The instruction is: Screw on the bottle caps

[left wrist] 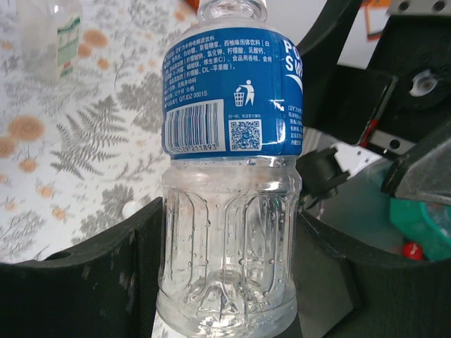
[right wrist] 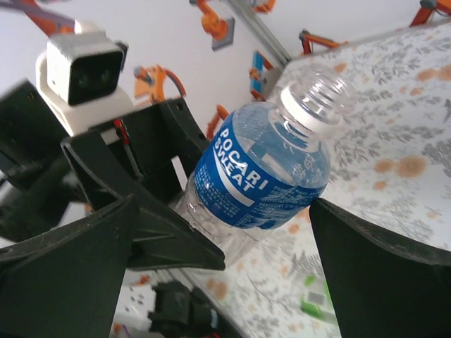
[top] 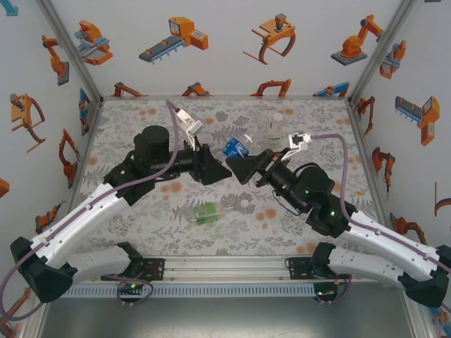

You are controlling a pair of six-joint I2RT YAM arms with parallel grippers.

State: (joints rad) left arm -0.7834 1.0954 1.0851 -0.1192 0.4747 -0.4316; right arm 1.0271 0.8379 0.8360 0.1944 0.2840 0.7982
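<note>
from the top i look down from above and behind the arm bases [top: 137, 270], far enough to frame the whole table [top: 169, 208]. my left wrist camera sits very near the blue-labelled bottle [left wrist: 229, 176], facing its barcode side. my right wrist camera is equally close, on its logo side. all three views share that bottle [top: 237, 146] [right wrist: 261, 172], small at the top view's centre.

One bottle [top: 236, 146] hangs over mid-bench [top: 141, 120], a second bottle [top: 206, 213] at its seven o'clock, a cap [top: 278, 116] at two o'clock.
</note>
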